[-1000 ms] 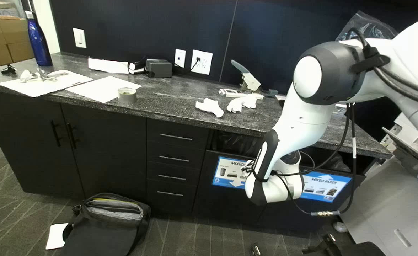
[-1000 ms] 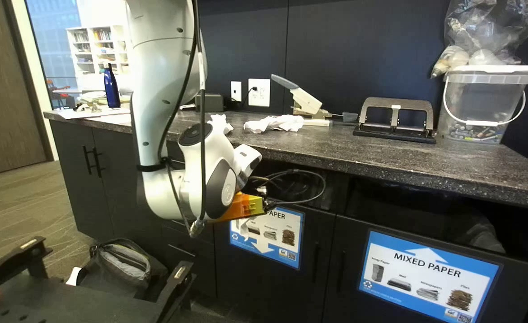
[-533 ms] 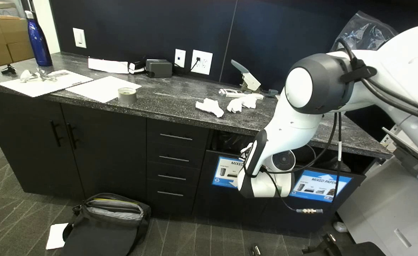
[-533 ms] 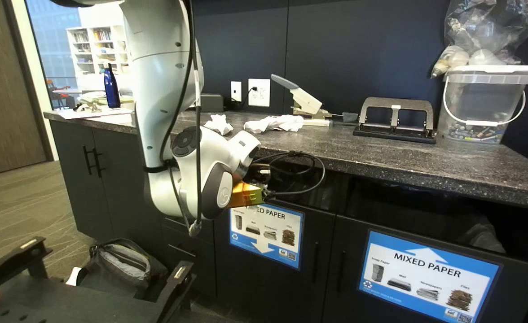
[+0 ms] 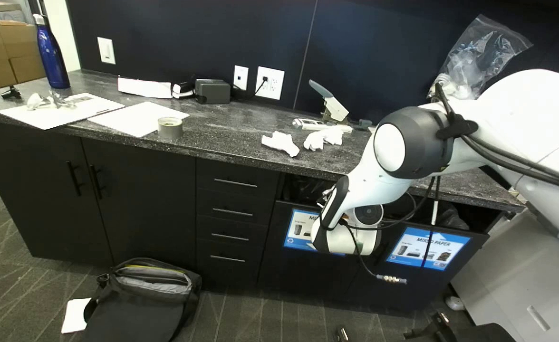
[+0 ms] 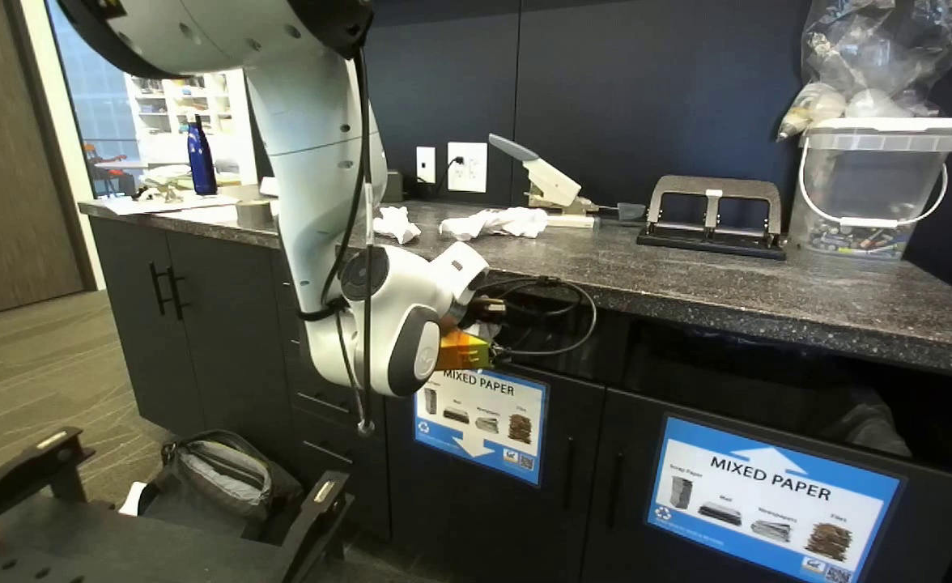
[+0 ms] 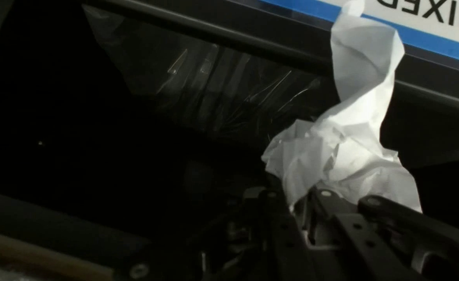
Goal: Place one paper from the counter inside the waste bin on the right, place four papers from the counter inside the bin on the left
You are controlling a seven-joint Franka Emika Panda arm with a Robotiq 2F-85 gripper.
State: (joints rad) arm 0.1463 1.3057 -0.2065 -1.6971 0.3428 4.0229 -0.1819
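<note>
A crumpled white paper [image 7: 354,144] is gripped between the jaws, which are closed on its near end; the rest spreads loosely beyond them. It is held at the mouth of the left bin [image 6: 577,405], just below the level of the bench [image 6: 735,283]. In the wrist view, a dark opening and a clear liner [image 7: 214,89] are seen beside it, and its far end is seen across the bin's front edge and the upside-down sign [image 7: 440,27]. Whether that edge is touched cannot be told.

On the bench, a second paper [image 5: 281,143] and a third paper [image 5: 323,137] are found near each other; whether the third is a single piece is hard to make out. Nothing is being brought to the right bin [image 6: 925,510].

The step in hand is judged to be the delivery of one paper to the left bin; how many are already inside is hidden in the dark. For the next move, the paper should probably be carried fully within the opening, clear of the front edge, and the jaws then parted so that it drops. If it were released too soon, it could be caught on the edge or spilled outside.
</note>
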